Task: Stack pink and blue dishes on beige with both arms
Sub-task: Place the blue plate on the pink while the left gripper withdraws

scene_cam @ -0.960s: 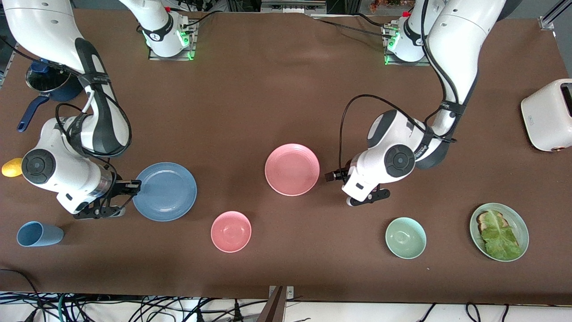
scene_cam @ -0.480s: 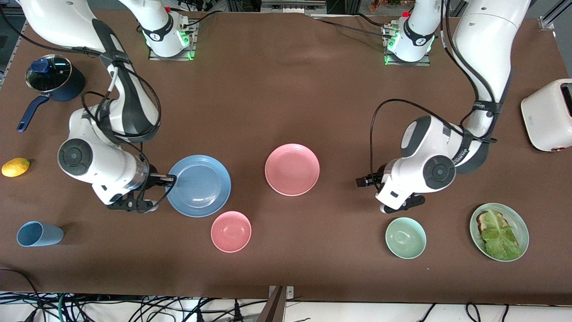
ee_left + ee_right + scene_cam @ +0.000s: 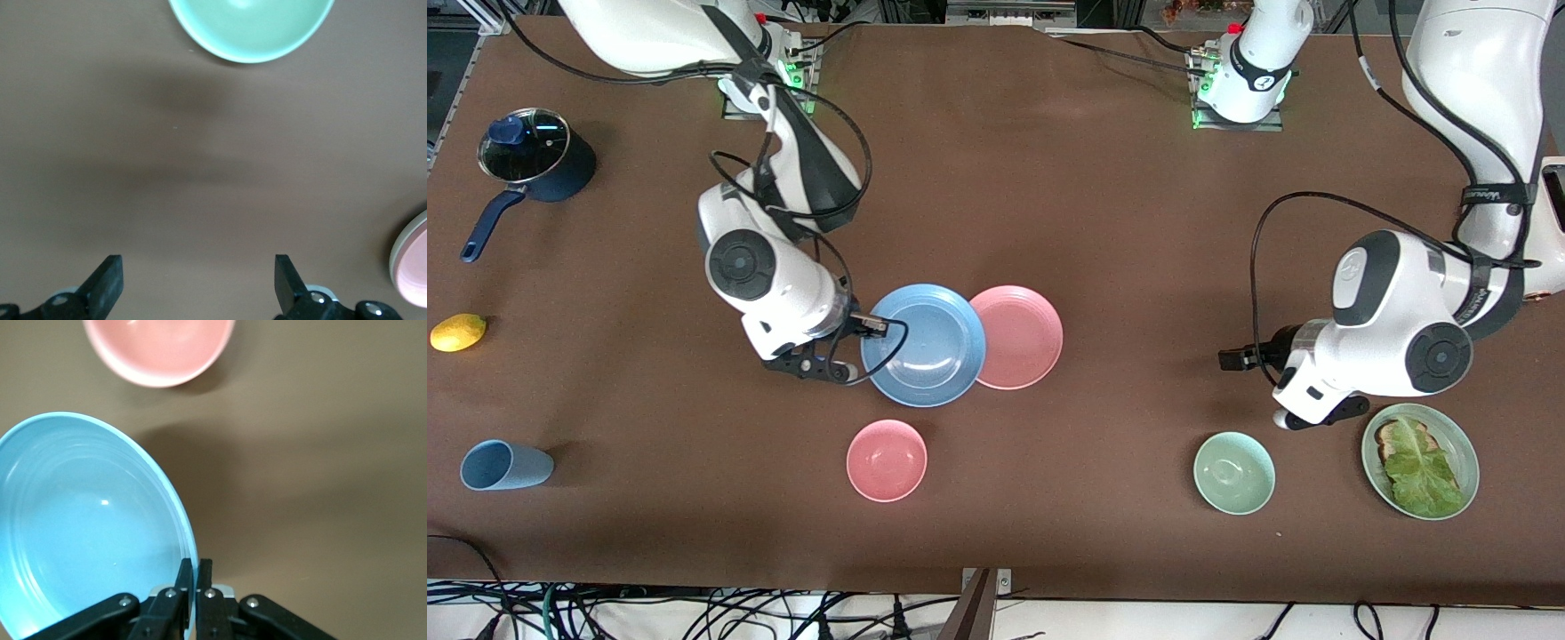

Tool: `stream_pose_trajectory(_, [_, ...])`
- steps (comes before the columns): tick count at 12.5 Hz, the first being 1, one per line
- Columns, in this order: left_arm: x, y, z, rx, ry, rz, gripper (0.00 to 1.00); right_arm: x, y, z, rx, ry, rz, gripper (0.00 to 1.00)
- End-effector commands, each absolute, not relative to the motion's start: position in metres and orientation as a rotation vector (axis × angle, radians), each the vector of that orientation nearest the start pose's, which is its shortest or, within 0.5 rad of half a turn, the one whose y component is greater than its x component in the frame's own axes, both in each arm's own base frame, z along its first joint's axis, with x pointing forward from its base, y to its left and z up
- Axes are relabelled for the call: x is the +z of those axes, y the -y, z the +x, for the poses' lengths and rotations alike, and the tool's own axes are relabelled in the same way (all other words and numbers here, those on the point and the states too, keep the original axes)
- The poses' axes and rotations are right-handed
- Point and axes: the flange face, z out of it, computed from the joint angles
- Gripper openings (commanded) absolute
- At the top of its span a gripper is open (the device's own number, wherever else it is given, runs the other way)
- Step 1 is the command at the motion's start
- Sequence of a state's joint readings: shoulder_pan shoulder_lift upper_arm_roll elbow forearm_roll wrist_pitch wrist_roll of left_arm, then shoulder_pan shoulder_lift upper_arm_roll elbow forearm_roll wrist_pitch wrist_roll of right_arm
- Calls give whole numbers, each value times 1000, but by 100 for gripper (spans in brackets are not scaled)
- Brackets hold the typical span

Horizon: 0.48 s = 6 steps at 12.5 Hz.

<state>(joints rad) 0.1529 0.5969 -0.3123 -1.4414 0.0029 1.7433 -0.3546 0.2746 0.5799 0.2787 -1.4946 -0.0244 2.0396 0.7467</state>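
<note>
Right tool clamped tight on the rim of the blue plate, at the plate's edge toward the right arm's end of the worktop. Right wrist view confirms it: both fingers pinch the thin blue rim, the plate's ringed face open to the camera. Plate is carried in the air, over the worktop and overlapping the pink plate; part of the pink plate's edge is covered by the blue one. Whether the two touch, cannot tell.

Pink plate lies flat on the worktop, just past the blue plate from the right tool, toward the left arm's end. No beige plate can be made out in any view.

Pink bowl sits nearer the front camera than the right tool, near the blue plate's lower edge but apart from it; it also shows in the right wrist view.

Left tool moves over bare worktop, well apart from the plates, fingers spread wide, nothing between them. Green bowl sits near it, nearer the front camera. A green plate with toast and lettuce lies under the left arm's wrist, toward that arm's end.

Well away from the right tool, at the right arm's end: lidded blue saucepan, lemon, light blue cup on its side.
</note>
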Motion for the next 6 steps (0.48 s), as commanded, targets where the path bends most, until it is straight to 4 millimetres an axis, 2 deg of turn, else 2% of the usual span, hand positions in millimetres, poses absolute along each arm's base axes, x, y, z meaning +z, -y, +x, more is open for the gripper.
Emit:
stream_pose_trajectory(1, [358,30,666,501,290,-3169,100,334,-372,600,117,-410,-3022,0])
stream_pose_trajectory(2, [367,10,664,498,263,-3146,100,330,-382,594,124,-412,-3026,0])
stream_pose_trajectory(3, [372,3,662,493,234,-3148,100,330,-395,588,111,-427,-3016,0])
stream_pose_trajectory(6, [401,-4,642,454,157,-3130,100,303,-432,570,94,-460,-2994,0])
